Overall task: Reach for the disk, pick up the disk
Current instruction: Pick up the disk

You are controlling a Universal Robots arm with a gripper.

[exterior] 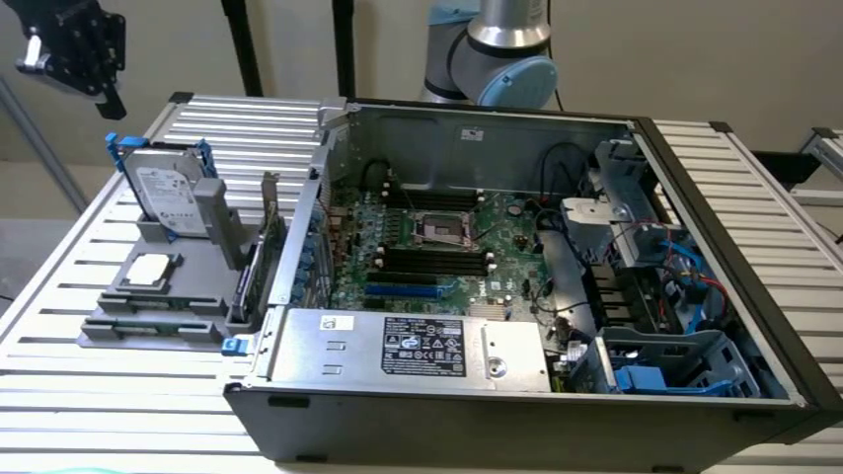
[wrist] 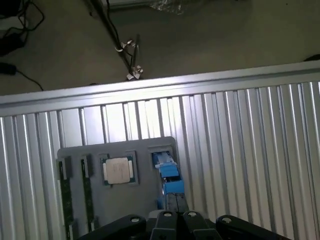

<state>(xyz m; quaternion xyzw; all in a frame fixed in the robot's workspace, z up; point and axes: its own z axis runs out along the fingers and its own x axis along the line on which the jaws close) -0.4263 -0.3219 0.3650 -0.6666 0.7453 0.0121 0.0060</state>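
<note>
- One black pincer [exterior: 77,51] hangs at the exterior view's far left, high above the slatted metal table [exterior: 79,395]. We see nothing in it, and we cannot tell whether it stands wide or narrow. It is well apart from the disk.
- Next comes a grey holder [exterior: 138,326] resting on the table, just beside the case on the exterior view's left. The disk [exterior: 172,188] stands upright in the holder's rear slot, with its white label showing and its blue bracket around the edges.
- Just in front of the disk, a small silver chip [exterior: 152,269] lies flat in the holder's square recess.
- In the wrist view we look down on the same holder [wrist: 75,160]. The chip [wrist: 118,170] sits in its recess, and the disk [wrist: 167,172] shows edge-on as a blue strip just beside it, below the pincer [wrist: 178,219] and not touching it.
- In the middle, an open computer case [exterior: 527,425] lies on the table. It holds a green motherboard [exterior: 435,237] and, along its near wall, a large silver box [exterior: 415,346] with a black label.
- At the exterior view's right, still inside the case, a grey bay [exterior: 685,360] holds blue brackets [exterior: 646,380]. Blue and red cables [exterior: 688,259] run just behind it.
</note>
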